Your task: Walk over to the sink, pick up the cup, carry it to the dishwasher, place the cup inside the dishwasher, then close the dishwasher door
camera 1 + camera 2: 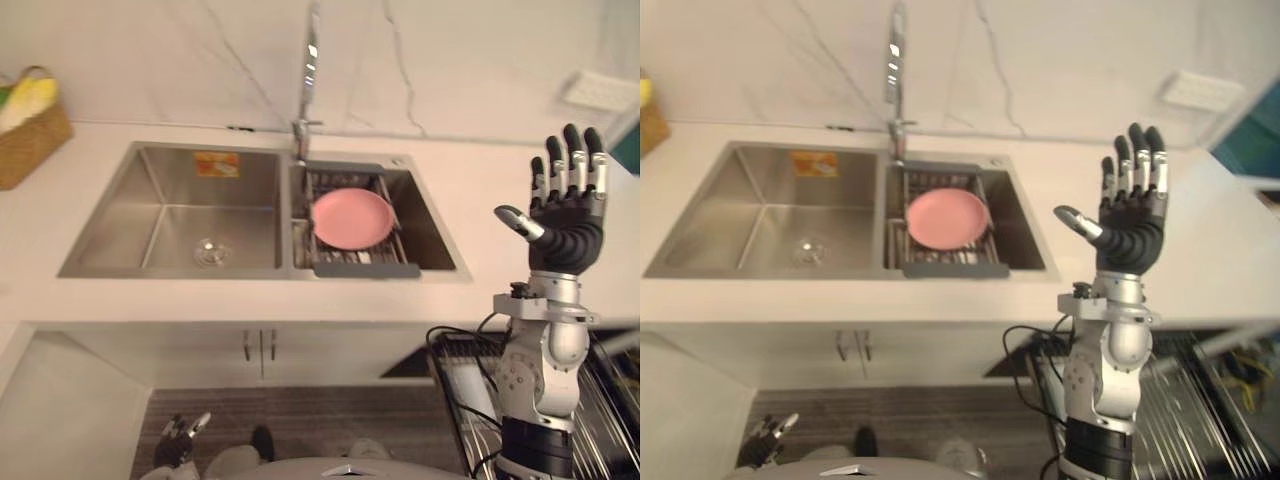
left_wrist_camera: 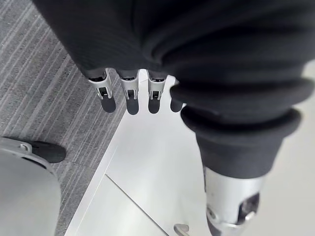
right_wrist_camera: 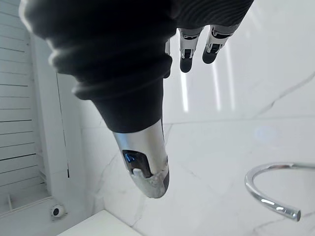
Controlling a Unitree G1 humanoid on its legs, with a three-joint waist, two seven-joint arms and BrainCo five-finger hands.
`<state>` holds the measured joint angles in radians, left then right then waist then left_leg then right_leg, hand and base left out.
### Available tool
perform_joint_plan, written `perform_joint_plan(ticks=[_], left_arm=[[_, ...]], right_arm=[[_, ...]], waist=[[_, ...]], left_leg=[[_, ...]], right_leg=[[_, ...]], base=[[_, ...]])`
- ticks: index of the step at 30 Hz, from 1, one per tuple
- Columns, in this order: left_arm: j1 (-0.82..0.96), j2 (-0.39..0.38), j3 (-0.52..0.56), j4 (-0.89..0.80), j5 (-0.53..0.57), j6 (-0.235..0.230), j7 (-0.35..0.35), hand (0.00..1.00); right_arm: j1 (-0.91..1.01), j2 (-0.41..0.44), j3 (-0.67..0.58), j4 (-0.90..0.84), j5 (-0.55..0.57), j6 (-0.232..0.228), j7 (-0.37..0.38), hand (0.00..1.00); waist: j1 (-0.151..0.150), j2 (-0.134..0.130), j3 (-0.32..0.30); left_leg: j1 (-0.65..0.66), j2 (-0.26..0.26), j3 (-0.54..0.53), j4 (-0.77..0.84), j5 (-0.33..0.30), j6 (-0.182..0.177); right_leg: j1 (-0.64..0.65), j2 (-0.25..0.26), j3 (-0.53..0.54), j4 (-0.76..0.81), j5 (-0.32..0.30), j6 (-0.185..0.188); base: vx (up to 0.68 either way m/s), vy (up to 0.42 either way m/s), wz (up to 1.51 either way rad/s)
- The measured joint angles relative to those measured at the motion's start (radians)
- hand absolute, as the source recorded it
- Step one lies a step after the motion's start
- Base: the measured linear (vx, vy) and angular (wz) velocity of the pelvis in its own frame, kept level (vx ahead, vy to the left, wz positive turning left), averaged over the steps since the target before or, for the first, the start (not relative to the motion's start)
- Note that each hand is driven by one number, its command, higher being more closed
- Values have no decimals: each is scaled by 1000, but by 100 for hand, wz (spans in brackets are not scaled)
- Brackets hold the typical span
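Observation:
A steel double sink (image 1: pixel 110 272) is set into the pale counter ahead of me. Its left basin holds just a round drain (image 1: pixel 210 252). In the right basin a pink plate (image 1: pixel 352 218) lies on a dark drying rack (image 1: pixel 366 269). My right hand (image 1: pixel 565 232) is raised upright over the counter to the right of the sink, fingers (image 3: pixel 197 46) straight and spread, thumb out, holding nothing. My left hand (image 1: pixel 182 434) hangs low by the floor in front of the cabinet, its fingers (image 2: pixel 129 96) relaxed and empty.
A tall faucet (image 1: pixel 308 80) rises behind the sink's divider. A woven basket (image 1: pixel 25 135) stands on the counter at far left. Below the counter are cabinet doors (image 1: pixel 258 345), and a pulled-out wire dishwasher rack (image 1: pixel 612 400) sits at lower right.

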<state>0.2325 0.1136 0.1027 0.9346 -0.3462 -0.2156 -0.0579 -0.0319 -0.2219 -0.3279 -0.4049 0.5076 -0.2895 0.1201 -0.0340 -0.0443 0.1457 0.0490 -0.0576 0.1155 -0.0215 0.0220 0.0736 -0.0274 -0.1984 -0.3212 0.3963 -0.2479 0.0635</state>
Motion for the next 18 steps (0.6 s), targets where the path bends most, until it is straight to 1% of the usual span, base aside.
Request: perform_joint_plan(ticks=[1, 2, 3, 4, 6, 7, 8, 9, 11, 12, 15, 16, 18], left_arm=[[1, 1, -2, 1, 5, 0, 0, 0], [6, 5, -11, 3, 11, 0, 0, 0], [15, 13, -16, 4, 18, 0, -1, 0], [16, 17, -17, 9, 20, 0, -1, 0], [31, -1, -19, 29, 29, 0, -3, 0], [35, -4, -19, 30, 31, 0, -4, 0], [35, -11, -22, 38, 44, -1, -16, 0], [36, -13, -22, 42, 58, -3, -19, 0], [33, -13, -24, 43, 71, -10, -21, 0], [33, -14, -24, 43, 74, -21, -22, 0], [34, -13, -24, 43, 75, -43, -22, 0], [34, -11, -23, 45, 75, -52, -22, 0], [35, -9, -23, 49, 77, -71, -22, 0]], right_arm=[[2, 0, 0, -6, 7, 0, -1, 0], [4, 0, 1, -11, 16, 0, 0, 0], [4, 0, 2, -11, 16, 0, -1, 0], [4, -2, 2, -10, 16, 0, -1, 0], [-6, -8, 2, -10, 15, 0, -7, 0], [-8, -8, 2, -10, 15, -1, -12, 0], [-12, -15, 1, -6, 13, 0, -37, 0], [-12, -18, 1, -3, 11, 0, -45, 0], [-17, -23, 2, -2, 0, 0, -57, 0], [-23, -23, 3, -1, -9, 0, -73, 0], [-23, -22, 4, 15, -50, 2, -94, 0], [-22, -21, 4, 35, -84, 6, -119, 0], [-21, -17, 5, 48, -117, 12, -152, 0]], waist=[[0, 0, -5], [1, -8, -14], [6, -12, -24], [7, -25, -36], [12, 19, -60], [11, 25, -65], [10, 37, -70], [8, 41, -73], [7, 43, -79], [5, 42, -78], [7, 39, -78], [8, 33, -79], [9, 29, -80]], left_leg=[[0, -1, -6, -2, 1, -1], [4, -3, -12, -4, 4, -10], [7, -12, -13, -8, -1, -17], [10, -16, -14, -14, -1, -20], [27, 14, 0, -58, 4, -43], [27, 18, 2, -64, 5, -45], [28, 29, 12, -63, 5, -47], [40, 36, 22, -63, 2, -52], [54, 43, 27, -63, -6, -64], [56, 45, 29, -63, -9, -66], [53, 48, 36, -64, -12, -66], [52, 48, 39, -64, -12, -66], [53, 48, 44, -64, -13, -66]], right_leg=[[-9, 4, 19, -38, 23, -2], [-10, 11, 46, -113, 95, -8], [-7, 8, 58, -170, 184, -18], [-2, 4, 64, -189, 205, 16], [31, 44, 56, -277, 230, 12], [33, 49, 55, -288, 235, 11], [46, 65, 56, -323, 245, 4], [68, 75, 57, -345, 248, 1], [89, 84, 59, -364, 249, 0], [96, 89, 59, -377, 253, -3], [96, 93, 63, -389, 259, -3], [96, 94, 65, -393, 262, -3], [96, 94, 69, -396, 267, -3]], base=[[140, -64, 57], [170, -129, 46], [205, -164, 36], [214, -193, 13], [178, -137, -12], [162, -96, -19], [155, -83, -14], [148, -79, -13], [108, -62, -8], [71, -50, -6], [8, -24, -5], [-30, -12, -5], [-34, -4, -7]])
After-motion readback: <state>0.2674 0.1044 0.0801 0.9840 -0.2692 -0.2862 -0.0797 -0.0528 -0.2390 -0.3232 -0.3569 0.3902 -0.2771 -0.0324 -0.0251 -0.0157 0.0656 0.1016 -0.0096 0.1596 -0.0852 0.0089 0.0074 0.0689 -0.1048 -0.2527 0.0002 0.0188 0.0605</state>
